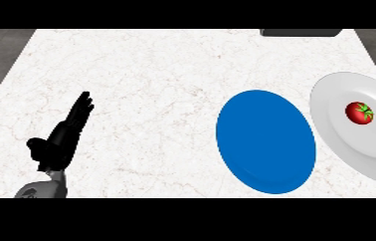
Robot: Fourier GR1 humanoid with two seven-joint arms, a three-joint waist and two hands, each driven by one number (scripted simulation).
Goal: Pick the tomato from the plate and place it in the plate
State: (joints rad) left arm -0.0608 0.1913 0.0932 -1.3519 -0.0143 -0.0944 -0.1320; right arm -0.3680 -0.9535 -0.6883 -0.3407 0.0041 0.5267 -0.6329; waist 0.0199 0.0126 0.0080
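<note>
Your left hand (64,135) rests open at the near left, fingers straight, pointing far; forearm barely shows.

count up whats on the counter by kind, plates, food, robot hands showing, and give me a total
plates: 2, a blue plate and a white plate
food: 1, a tomato on the white plate
hands showing: 1, the left hand, open at lower left
total: 4
</note>
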